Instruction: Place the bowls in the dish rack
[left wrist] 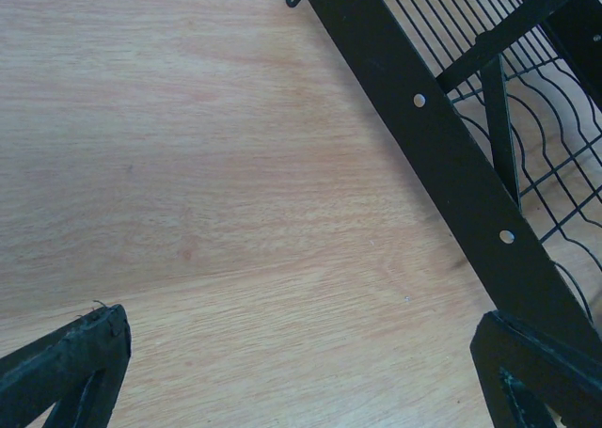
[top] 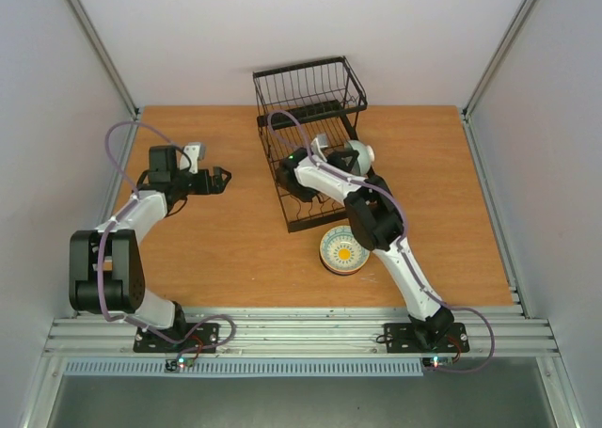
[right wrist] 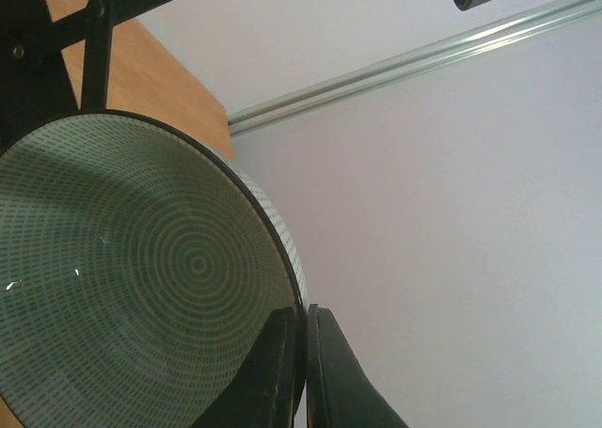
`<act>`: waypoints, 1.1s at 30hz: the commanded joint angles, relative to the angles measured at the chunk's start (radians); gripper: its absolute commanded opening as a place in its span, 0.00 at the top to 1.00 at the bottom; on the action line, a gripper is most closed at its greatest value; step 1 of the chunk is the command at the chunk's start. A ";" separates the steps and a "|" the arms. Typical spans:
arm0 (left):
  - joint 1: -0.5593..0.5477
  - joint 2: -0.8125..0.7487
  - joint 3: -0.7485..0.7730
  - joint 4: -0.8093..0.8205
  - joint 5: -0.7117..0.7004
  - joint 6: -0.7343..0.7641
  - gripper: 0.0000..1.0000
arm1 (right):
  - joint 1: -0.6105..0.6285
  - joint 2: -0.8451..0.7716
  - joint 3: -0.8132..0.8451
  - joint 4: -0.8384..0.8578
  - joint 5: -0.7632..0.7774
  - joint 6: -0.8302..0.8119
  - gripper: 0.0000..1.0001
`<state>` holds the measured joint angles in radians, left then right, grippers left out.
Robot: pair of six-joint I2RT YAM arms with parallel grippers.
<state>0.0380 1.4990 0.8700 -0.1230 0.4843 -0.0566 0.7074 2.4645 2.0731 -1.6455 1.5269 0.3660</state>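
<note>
Right claw (right wrist: 303,353) pinches green bowl (right wrist: 141,277) by its rim; hold it on edge and seat it between dish rack (top: 306,127) dividers before releasing.

Wooden table (top: 216,249) with black dish rack (top: 310,89) and one bowl (top: 343,251) (yellow centre)

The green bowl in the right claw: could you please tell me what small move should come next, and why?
Probably ease the right claw down a little so the green bowl seats between the dividers of the dish rack, then open. The fingers pinch its rim, and the top view shows it on edge at the rack's right side; whether it already rests there is unclear.
</note>
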 commanded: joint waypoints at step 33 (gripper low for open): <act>0.002 0.045 0.038 -0.003 0.018 -0.025 0.01 | -0.156 -0.193 -0.280 -0.197 -0.044 0.151 0.99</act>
<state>0.0380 1.5269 0.8753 -0.1291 0.5011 -0.0784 0.6216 2.3009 1.7283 -1.6306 1.4017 0.5171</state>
